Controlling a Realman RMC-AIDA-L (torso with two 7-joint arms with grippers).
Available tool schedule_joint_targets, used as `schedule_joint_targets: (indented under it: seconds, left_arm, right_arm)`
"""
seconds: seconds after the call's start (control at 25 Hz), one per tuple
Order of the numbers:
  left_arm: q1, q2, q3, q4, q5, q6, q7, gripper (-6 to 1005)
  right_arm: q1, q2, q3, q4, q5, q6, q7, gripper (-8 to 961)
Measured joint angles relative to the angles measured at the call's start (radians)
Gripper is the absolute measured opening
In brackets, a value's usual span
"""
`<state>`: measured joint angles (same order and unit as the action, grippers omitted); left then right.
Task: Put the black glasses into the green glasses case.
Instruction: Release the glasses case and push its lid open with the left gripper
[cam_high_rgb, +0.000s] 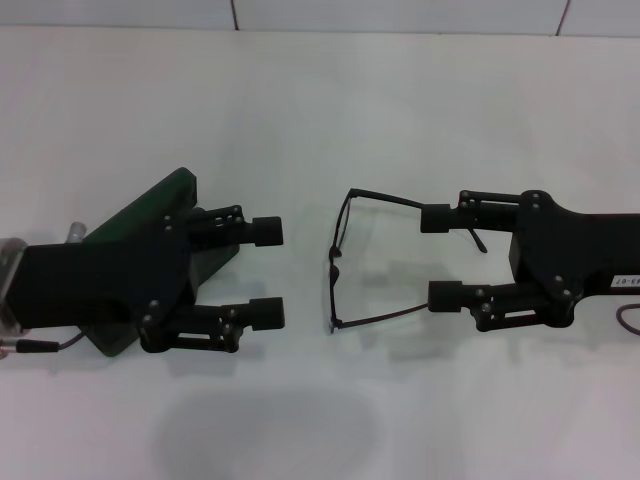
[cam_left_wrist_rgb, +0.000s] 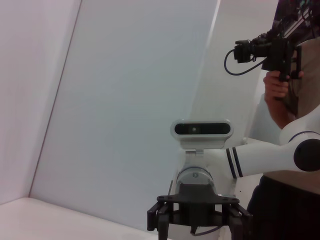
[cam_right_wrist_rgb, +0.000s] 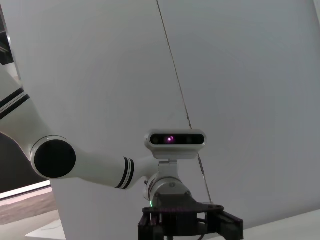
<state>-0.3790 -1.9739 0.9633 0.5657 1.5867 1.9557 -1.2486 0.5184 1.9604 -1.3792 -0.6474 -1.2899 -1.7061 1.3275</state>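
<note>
The right gripper (cam_high_rgb: 435, 257), jaws wide and empty, straddles the thin black wire-framed glasses (cam_high_rgb: 345, 262), temples pointing away from the dark green rectangular case (cam_high_rgb: 140, 225) under the open left gripper (cam_high_rgb: 267, 272).

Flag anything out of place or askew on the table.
Nothing spilled or damaged. The black glasses lie unfolded between both open grippers, left and right. The green glasses case sits angled, mostly hidden under the left arm.

A lab: white table (cam_high_rgb: 300, 100), bare walls, a person holding a black handheld device.
</note>
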Motion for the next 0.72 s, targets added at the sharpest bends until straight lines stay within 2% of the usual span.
schedule_joint_targets:
  seconds: [0.48, 0.64, 0.72]
  left_arm:
    - [0.0, -0.002, -0.001, 0.0, -0.004, -0.001, 0.0, 845]
    - [0.0, -0.021, -0.053, 0.033, -0.006, -0.015, -0.037, 846]
    - [0.006, -0.038, -0.085, 0.13, 0.005, -0.044, -0.141, 846]
  right_arm:
    - [0.0, 0.0, 0.001, 0.0, 0.0, 0.001, -0.006, 797]
    - [-0.021, 0.003, 0.062, 0.013, -0.001, 0.021, -0.071, 797]
    - [-0.051, 0.006, 0.128, 0.023, -0.002, 0.043, -0.124, 797]
